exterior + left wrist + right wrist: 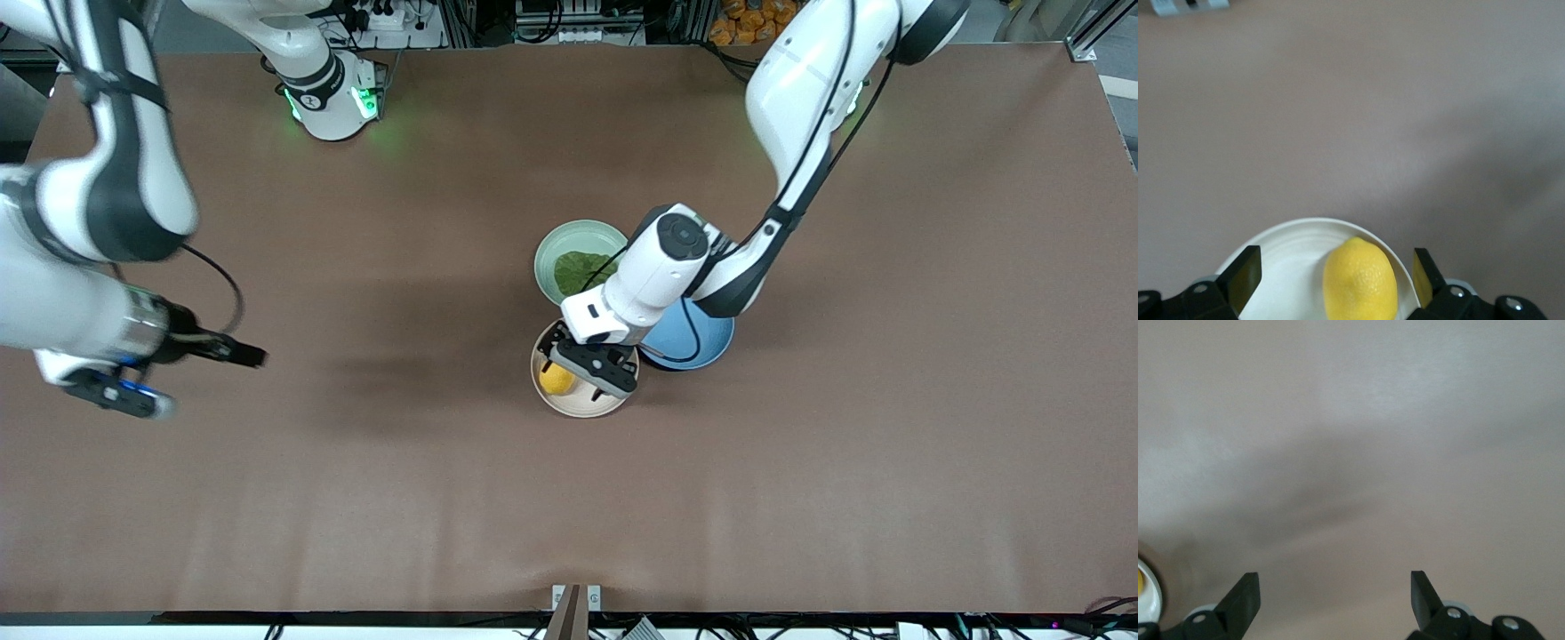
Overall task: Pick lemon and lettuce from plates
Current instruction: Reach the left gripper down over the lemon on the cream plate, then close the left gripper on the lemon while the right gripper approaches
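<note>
Nearest the front camera of the three dishes sits the round beige matte plate (576,404), and on it lies the small bright yellow lemon (556,380), toward the rim at the right arm's end. The left gripper (594,369) hangs just over this plate, its black fingers spread wide; in the left wrist view the lemon (1359,280) shows between the two fingertips (1245,275), neither one touching it. Just beside that plate, toward the left arm's end and a little farther from the camera, is a round blue plate (707,345), partly under the left arm. Farther still is the round pale mint green plate (578,240), holding the flat crinkled dark green lettuce leaf (578,269). Well apart, over bare brown table at the right arm's end, the right gripper (160,378) moves with fingers released
</note>
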`<state>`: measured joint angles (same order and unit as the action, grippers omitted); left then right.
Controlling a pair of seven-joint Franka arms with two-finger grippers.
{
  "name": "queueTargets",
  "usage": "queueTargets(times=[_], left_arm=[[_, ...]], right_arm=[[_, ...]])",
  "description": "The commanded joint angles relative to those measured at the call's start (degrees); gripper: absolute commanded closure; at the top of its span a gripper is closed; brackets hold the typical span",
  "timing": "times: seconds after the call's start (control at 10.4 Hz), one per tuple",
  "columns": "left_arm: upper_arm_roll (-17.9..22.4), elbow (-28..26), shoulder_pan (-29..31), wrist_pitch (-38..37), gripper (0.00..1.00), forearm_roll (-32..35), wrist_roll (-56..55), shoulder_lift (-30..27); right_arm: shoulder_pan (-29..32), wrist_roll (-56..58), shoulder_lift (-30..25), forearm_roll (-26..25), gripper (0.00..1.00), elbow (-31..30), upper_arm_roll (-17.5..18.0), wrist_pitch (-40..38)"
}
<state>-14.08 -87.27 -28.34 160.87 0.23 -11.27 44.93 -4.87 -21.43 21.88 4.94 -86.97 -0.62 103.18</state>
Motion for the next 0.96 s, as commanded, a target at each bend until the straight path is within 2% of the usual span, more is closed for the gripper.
queueTargets(times=[0.0, 0.48, 0.86], left_arm=[[0.5, 1.0, -1.7, 0.8, 0.00, -1.0, -0.2, 1.9], [0.5, 1.1, -3.6, 0.7, 0.00, -1.3, -0.2, 5.5], [1.0, 1.4, -3.6, 0.7, 0.00, -1.2, -0.2, 7.0]], right_arm=[[-2.9, -5.9, 3.9, 0.8, 0.00, 1.2, 0.1, 3.2], [-4.4, -10.0, 3.4, 0.7, 0.00, 0.5, 2.3, -0.2], [-4.3, -10.0, -2.3, 0.7, 0.00, -6.4, 5.6, -0.4]])
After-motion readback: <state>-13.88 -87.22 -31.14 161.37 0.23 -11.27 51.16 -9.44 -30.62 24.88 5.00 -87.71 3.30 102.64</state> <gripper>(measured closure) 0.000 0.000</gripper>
